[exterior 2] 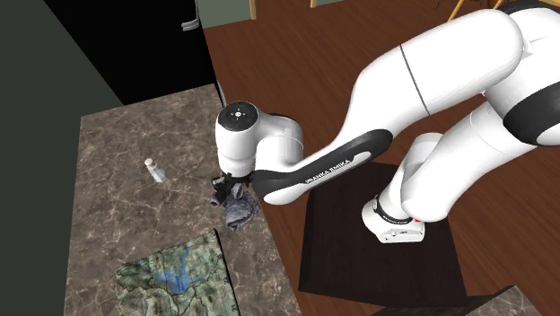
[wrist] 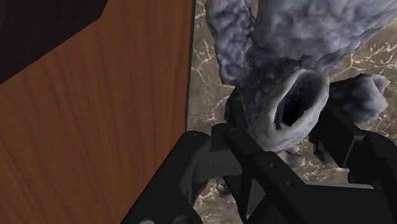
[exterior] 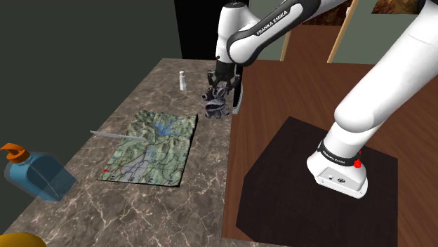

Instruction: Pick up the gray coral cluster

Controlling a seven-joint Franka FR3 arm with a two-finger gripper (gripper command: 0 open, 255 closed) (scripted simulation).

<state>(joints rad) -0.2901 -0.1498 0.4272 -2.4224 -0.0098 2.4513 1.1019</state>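
We see tool (exterior: 220, 92) clamped on gray coral cluster (exterior: 215, 107), fingers (wrist: 261, 168) pressing both sides; cluster at marble tabletop (exterior: 158, 84) edge, beyond map (exterior: 151, 147).

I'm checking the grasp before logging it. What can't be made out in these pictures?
Coral cluster: top hidden under the white arm, second exterior view.
Yellow object: cut off by the shoulder view's lower-left corner; unidentifiable.
Map: cut by the second exterior view's bottom edge.
Small white bottle: too small to read, both views.
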